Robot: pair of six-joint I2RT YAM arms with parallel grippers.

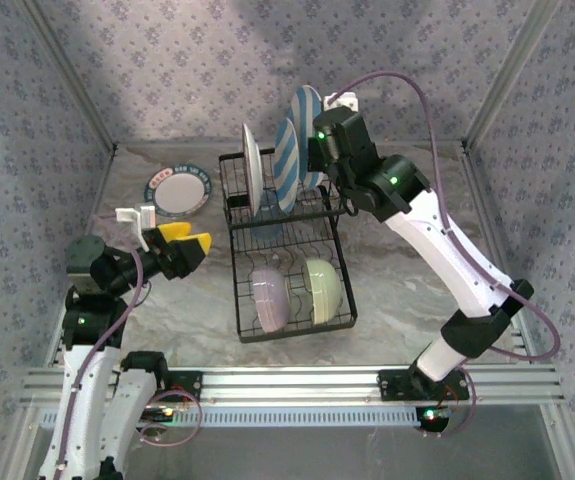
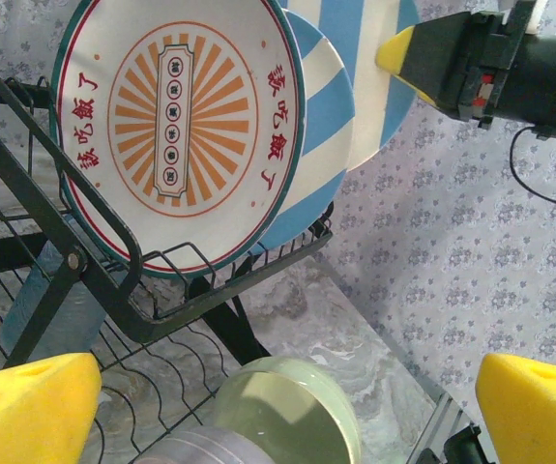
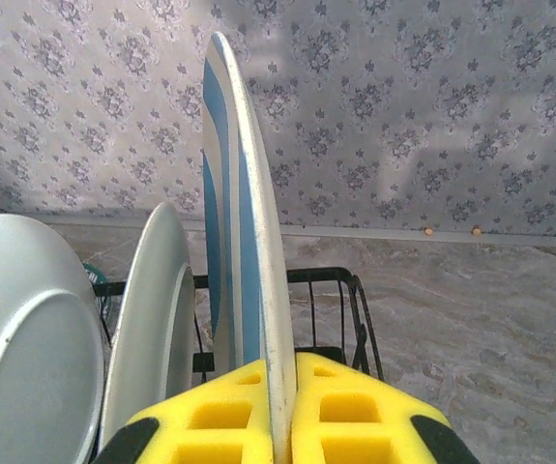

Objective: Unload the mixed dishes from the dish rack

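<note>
Top external view showed one plate [image 1: 178,190] out, ten o'clock from the dish rack [image 1: 297,290]. Right gripper [image 3: 279,391] pinched a striped plate [image 3: 244,222] at twelve o'clock; left gripper [image 1: 192,238] gaped empty. Five dishes [image 1: 270,300] were left inside.

Down in the dish rack [image 2: 113,290] the pale green bowl [image 2: 287,411] is blurred and cropped. Above the rack, the striped plate [image 3: 244,242] has its lower rim buried between yellow pads [image 3: 394,396].

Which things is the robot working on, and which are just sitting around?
Job: rack, striped plate held by the right end effector, second striped plate, orange plate, purple bowl, green bowl, blue cup, teal-rimmed plate.
Just about: flowery walls, metal rail.
</note>
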